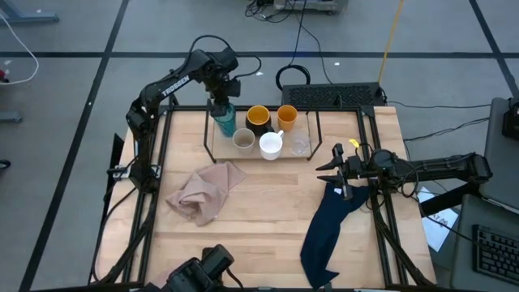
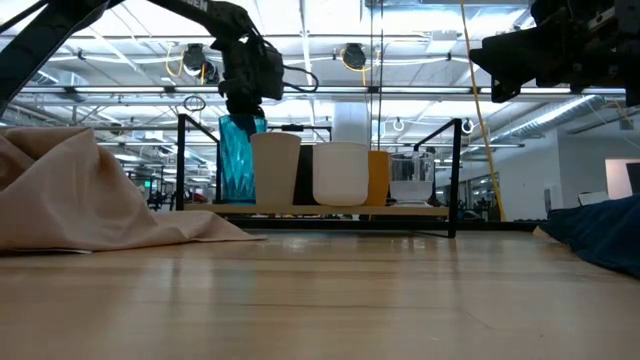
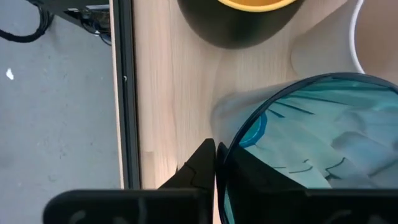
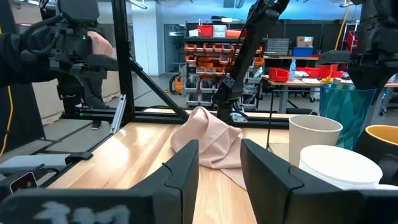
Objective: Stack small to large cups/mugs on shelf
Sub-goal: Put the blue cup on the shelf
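Teal glass (image 1: 225,120) at shelf (image 1: 212,148) edge, left end effector (image 1: 220,102) on rim

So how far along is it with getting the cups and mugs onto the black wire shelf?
All six vessels sit on the black rod shelf: teal glass, beige cup, white mug, orange cup, black mug with an orange inside, small clear cup. In hand: the left gripper pinches the teal glass's rim. The right gripper hangs open over the navy cloth. Left: releasing; nothing is nested.

robotics lab / industrial workshop

wooden table (image 1: 268,219) on a black frame, grey taped concrete floor around it. behind the table: parts-bin shelving (image 4: 214,38), workbenches (image 4: 311,78), exposed ceiling trusses (image 2: 420,75).
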Tool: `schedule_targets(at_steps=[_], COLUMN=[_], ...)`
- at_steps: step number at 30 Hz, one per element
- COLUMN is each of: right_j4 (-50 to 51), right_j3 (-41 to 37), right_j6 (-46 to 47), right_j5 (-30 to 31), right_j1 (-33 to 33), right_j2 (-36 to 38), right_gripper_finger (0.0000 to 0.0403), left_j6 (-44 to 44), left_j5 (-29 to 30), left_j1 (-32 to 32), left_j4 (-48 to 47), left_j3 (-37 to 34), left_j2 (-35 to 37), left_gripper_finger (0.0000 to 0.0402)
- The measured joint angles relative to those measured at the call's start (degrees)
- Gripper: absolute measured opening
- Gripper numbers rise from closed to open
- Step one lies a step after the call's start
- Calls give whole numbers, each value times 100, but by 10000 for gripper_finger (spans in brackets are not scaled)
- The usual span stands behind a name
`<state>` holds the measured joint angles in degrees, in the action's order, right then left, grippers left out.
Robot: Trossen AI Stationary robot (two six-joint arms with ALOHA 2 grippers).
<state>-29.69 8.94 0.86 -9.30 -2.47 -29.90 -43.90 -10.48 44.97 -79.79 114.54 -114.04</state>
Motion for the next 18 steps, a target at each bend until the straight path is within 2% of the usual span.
schedule_targets(at_steps=[13,18], right_j4=[87,87], right_j3=[-1,-1], right_j6=[-4,-23], right_j5=[0,0], right_j1=[1,1], right_j2=[1,1], right_gripper_finger=[110,110], left_j6=[251,411], left_j5=[44,51], left_j1=[-5,-5], left_j4=[64,84], left_j3=[0,-2], left_j2=[0,0], left_gripper_finger=[39,81])
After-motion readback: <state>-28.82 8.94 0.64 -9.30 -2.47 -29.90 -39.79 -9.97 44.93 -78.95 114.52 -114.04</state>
